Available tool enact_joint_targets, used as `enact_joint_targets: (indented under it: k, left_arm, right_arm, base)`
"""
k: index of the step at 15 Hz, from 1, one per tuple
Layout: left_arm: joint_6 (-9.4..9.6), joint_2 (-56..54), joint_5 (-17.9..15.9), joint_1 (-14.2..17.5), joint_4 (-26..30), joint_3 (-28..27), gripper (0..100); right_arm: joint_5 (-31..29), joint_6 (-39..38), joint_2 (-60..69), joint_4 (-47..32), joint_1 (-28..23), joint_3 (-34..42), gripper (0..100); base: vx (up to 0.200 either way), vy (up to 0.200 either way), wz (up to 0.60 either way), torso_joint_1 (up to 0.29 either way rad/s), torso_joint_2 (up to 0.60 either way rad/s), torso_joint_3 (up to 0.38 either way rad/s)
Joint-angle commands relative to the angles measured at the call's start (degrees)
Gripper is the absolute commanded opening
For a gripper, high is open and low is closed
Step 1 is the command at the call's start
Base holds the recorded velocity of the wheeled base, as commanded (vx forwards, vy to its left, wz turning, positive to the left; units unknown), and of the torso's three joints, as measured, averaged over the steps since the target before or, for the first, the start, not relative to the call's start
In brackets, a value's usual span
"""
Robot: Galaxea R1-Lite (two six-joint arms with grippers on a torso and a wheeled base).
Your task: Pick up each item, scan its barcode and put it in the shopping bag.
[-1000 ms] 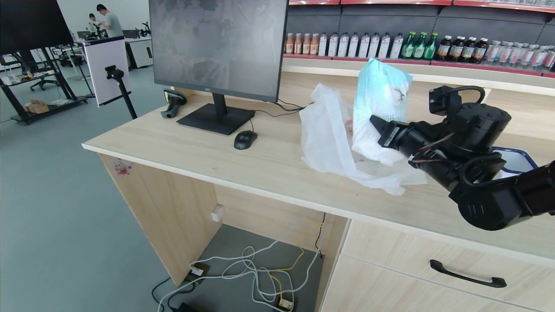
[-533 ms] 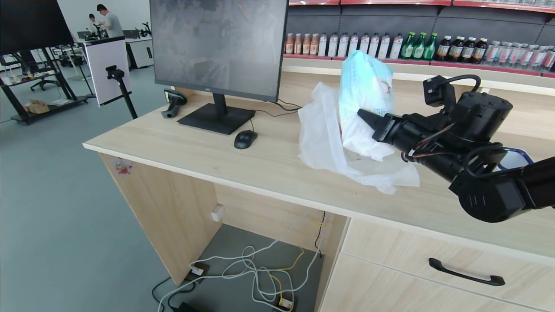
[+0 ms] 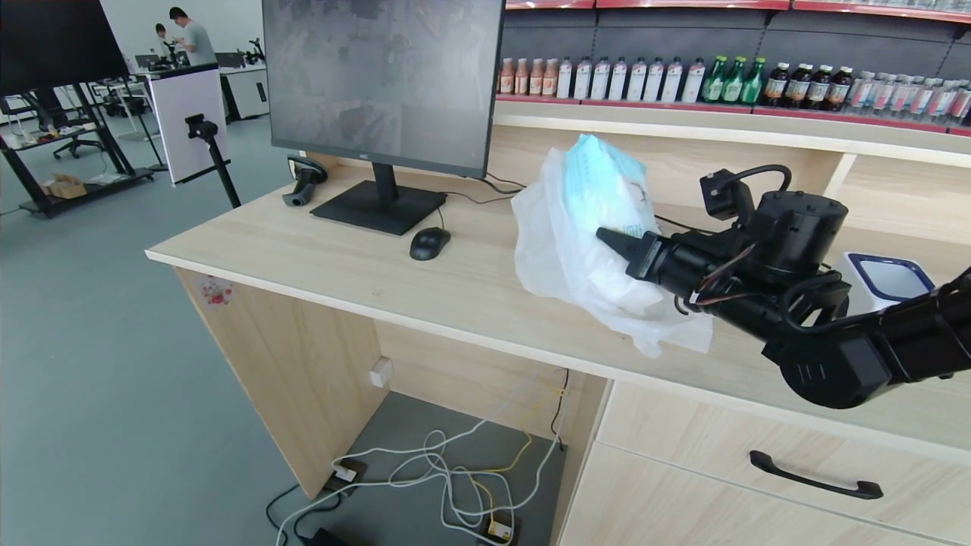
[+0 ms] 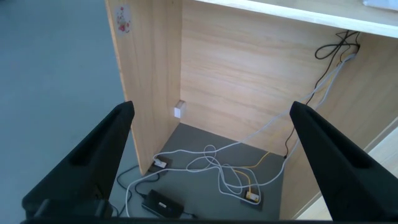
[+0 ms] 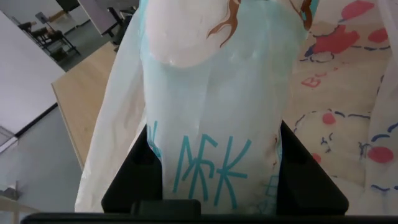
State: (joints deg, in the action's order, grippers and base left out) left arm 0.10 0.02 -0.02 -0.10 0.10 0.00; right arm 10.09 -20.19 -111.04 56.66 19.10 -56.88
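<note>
Pale wood counter (image 3: 341, 258), bottle shelves (image 3: 683, 80) behind; near its front edge right gripper (image 3: 618, 246) clamps teal-lettered pack (image 3: 599, 182) half inside shopping bag (image 3: 546, 243); left gripper (image 4: 210, 109) spread

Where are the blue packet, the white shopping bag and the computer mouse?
blue packet (image 3: 601, 176), head view, its upper front
shopping bag (image 3: 548, 244), head view, its left wall
computer mouse (image 3: 429, 244), head view, its top

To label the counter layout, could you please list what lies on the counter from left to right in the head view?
On the counter: barcode scanner → mouse → shopping bag → blue-rimmed white box.
</note>
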Motion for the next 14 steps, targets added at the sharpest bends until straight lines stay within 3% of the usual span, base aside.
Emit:
enact_joint_targets:
  k: [1, 7, 12, 14]
  left_arm:
    - [-0.01, 0.0, 0.0, 0.0, 0.0, 0.0, 100]
    - [0.08, 0.0, -0.1, 0.0, -0.1, 0.0, 100]
    - [0.08, 0.0, 0.0, 0.0, -0.1, 0.0, 100]
    - [0.08, 0.0, -0.1, 0.0, -0.1, 0.0, 100]
  right_arm:
    - [-0.3, 0.2, -0.4, -2.3, 0.1, -0.2, 0]
    - [-9.1, 0.3, 3.6, -12.9, -1.4, 0.0, 0]
    - [-8.9, 4.0, 6.7, -15.4, -7.5, -0.3, 0]
    - [-7.2, 3.8, 7.0, -15.3, -5.1, -2.8, 0]
  base:
    - [0.000, 0.000, 0.00, 0.000, 0.00, 0.000]
    - [0.000, 0.000, 0.00, 0.000, 0.00, 0.000]
    - [0.000, 0.000, 0.00, 0.000, 0.00, 0.000]
    - [0.000, 0.000, 0.00, 0.000, 0.00, 0.000]
